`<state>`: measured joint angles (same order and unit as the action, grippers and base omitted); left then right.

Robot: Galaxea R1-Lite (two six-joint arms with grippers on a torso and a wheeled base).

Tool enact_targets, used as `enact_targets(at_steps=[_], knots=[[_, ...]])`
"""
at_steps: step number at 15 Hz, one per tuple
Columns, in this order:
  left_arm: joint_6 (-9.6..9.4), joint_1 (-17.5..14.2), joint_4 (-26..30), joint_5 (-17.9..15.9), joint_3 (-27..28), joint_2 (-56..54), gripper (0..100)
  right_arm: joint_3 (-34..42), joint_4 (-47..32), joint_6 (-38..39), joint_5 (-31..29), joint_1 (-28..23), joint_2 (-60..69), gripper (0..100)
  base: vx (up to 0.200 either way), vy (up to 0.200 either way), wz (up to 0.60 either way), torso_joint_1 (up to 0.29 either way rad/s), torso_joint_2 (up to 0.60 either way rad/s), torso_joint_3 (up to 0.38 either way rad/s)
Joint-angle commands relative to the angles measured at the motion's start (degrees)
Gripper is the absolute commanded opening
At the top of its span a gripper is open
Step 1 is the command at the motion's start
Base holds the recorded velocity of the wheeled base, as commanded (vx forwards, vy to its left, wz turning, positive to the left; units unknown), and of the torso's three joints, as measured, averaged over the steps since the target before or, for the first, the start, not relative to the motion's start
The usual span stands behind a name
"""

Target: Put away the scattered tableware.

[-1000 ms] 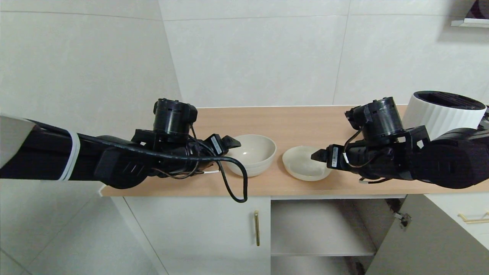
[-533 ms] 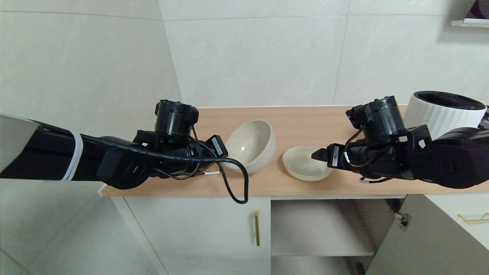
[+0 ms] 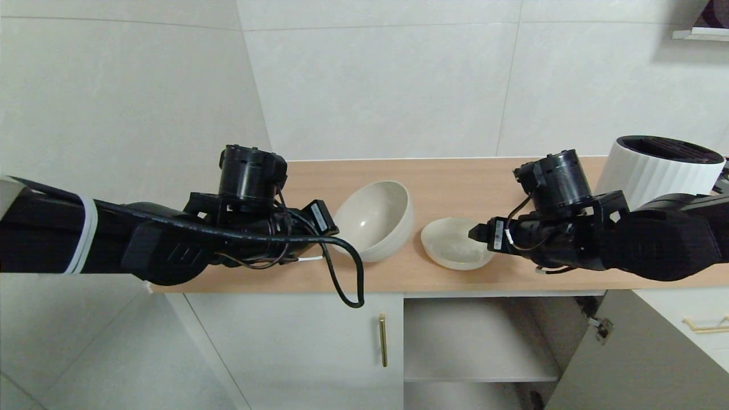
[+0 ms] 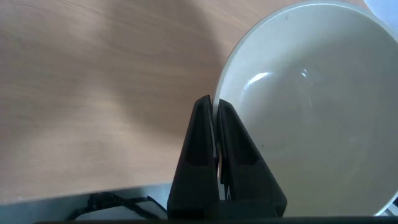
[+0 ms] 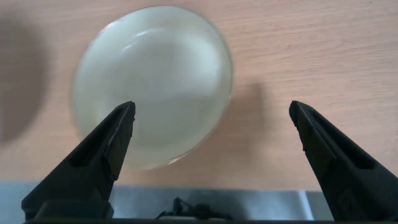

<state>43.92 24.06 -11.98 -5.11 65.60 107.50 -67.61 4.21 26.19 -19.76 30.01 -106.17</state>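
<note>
Bowl [image 3: 376, 219]: tilted at bench [image 3: 455, 176], contact unclear; rim pinched between left jaws.
Dish [image 3: 455, 244]: flat on bench, just beside bowl, directly ahead of right jaws, spread wide.
Nearer arm for dish, by judgement: right.
Open shelf [image 3: 478, 341]: below bench.

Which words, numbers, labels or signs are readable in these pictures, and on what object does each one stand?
No text is readable in any view.
Left sticker, on the left tool: print too small to read.
Right sticker, on the right tool: print too small to read.
The bowl, dish and worktop: no print seen.
</note>
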Motion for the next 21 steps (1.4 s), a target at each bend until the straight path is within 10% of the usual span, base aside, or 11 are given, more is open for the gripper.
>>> enact_targets(at_steps=[1,9,10,21], knots=[[0.02,0.02,-0.06,-1.22,-0.82,-2.29,0,-0.51,0.10,0.01,-0.19,0.05,-2.20,100,0.000,0.000,0.00,0.000,0.00,0.000],[0.02,0.02,-0.06,-1.31,-0.91,-2.38,0,-1.21,1.33,0.01,-0.89,-0.75,-4.66,100,0.000,0.000,0.00,0.000,0.00,0.000],[0.02,0.02,-0.06,-1.40,-0.91,-2.38,0,-1.21,1.33,0.01,-0.89,-0.75,-4.75,0,0.000,0.000,0.00,0.000,0.00,0.000],[-0.33,0.02,-0.15,-1.40,-2.76,-5.72,0,-0.77,1.24,0.01,-0.37,-0.75,-2.99,0,0.000,0.000,0.00,0.000,0.00,0.000]])
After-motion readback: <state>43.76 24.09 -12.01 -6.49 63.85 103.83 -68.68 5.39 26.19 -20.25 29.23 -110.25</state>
